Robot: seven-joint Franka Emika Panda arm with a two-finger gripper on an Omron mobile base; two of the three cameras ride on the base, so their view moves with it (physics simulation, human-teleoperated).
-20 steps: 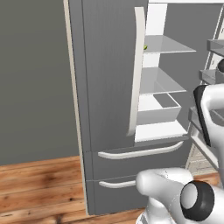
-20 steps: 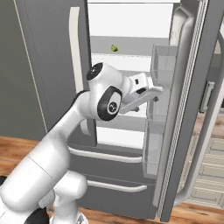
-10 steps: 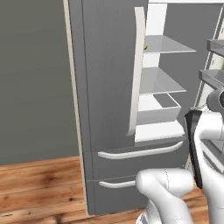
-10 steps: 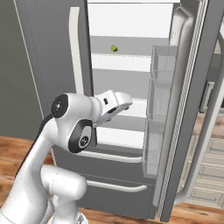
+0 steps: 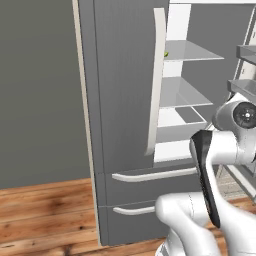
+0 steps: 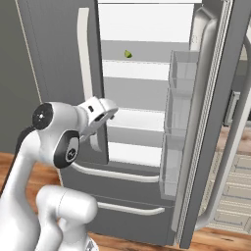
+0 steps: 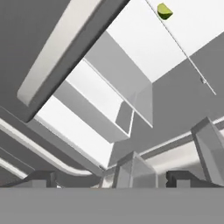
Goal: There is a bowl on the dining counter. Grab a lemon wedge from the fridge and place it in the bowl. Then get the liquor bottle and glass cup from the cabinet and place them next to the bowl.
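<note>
You see the fridge with its right door swung open and its left door shut. In the right base view the claw is in front of the middle shelves, close to the inner edge of the shut door, and the lemon wedge lies on a higher shelf, up and a little to the right of the claw, well apart from it.

In the hand view you get what the base views do not give: the two finger tips stand far apart with nothing between them, so the claw is wide. There the wedge sits far ahead near the shelf edge.

In the left base view the long white handle hides most of the wedge. Between the shut door and the door bins on the open door you have open room.
</note>
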